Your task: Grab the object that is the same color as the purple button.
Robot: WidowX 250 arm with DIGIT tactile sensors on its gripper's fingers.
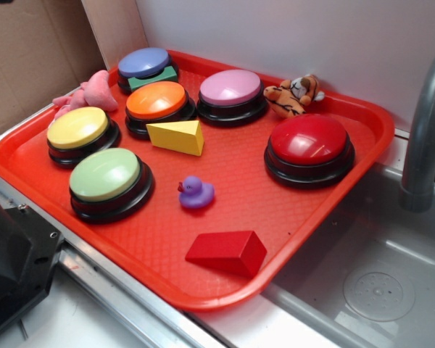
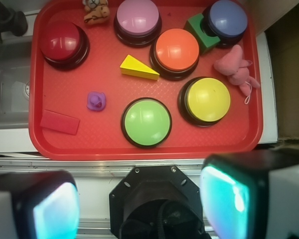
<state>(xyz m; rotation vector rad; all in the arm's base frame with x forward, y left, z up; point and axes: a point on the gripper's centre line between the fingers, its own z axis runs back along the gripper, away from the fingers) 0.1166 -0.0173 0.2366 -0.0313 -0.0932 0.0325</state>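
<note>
Wide-parted fingers (image 2: 224,199) show the gripper (image 2: 139,199) open and empty; the purple duck (image 2: 96,101), ahead and slightly left, should be approached from above, centred between them.

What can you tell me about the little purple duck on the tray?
The duck is a tiny purple toy, smooth and rubbery looking, with an orange-red beak and a rounded body. It sits upright on the red tray, beak toward the green button, touching nothing else. The yellow wedge lies behind it, the red block in front. Nothing grips it.
</note>
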